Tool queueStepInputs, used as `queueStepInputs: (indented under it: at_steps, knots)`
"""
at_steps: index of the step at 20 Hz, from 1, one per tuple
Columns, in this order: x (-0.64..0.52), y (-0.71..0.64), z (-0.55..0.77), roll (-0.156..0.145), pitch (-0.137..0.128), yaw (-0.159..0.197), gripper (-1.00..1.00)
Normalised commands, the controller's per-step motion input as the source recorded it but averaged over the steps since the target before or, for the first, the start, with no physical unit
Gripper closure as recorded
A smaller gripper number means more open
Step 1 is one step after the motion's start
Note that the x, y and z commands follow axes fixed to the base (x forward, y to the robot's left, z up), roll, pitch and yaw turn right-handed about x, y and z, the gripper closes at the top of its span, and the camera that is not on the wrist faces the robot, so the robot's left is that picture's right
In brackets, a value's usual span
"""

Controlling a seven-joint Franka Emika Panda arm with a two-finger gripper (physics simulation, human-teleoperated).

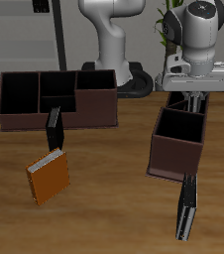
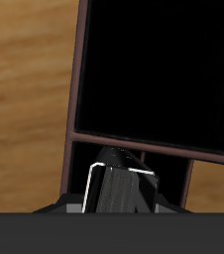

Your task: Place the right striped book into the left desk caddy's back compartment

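My gripper (image 1: 190,105) hangs over the back end of the left desk caddy (image 1: 175,157), a narrow maroon-brown box. It is shut on the right striped book (image 1: 190,99), which hangs upright between the fingers with its lower end at the rim of the back compartment (image 1: 186,124). In the wrist view the book's grey and black end (image 2: 119,187) shows just before the compartment's dark opening (image 2: 164,69) and maroon rim (image 2: 134,141). Most of the book is hidden by the gripper.
A wide low brown caddy (image 1: 94,104) stands at the back. A dark slim book (image 1: 54,129) leans at its front wall, with an orange book (image 1: 50,179) standing beside it. Another dark slim book (image 1: 186,206) stands in front of the maroon caddy.
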Motion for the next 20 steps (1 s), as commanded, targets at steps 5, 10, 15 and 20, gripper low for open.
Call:
queueStepInputs:
  at_steps: [5,10,15,20]
  knots:
    - [0.01,0.07,-0.2,0.056,0.089,-0.013,-1.0]
    - [-0.04,0.0,-0.01,0.007,0.02,-0.009,-1.0]
    - [-0.06,0.03,0.01,0.009,0.002,0.006,-1.0]
    - [-0.05,0.02,0.11,0.008,-0.018,-0.004,-1.0]
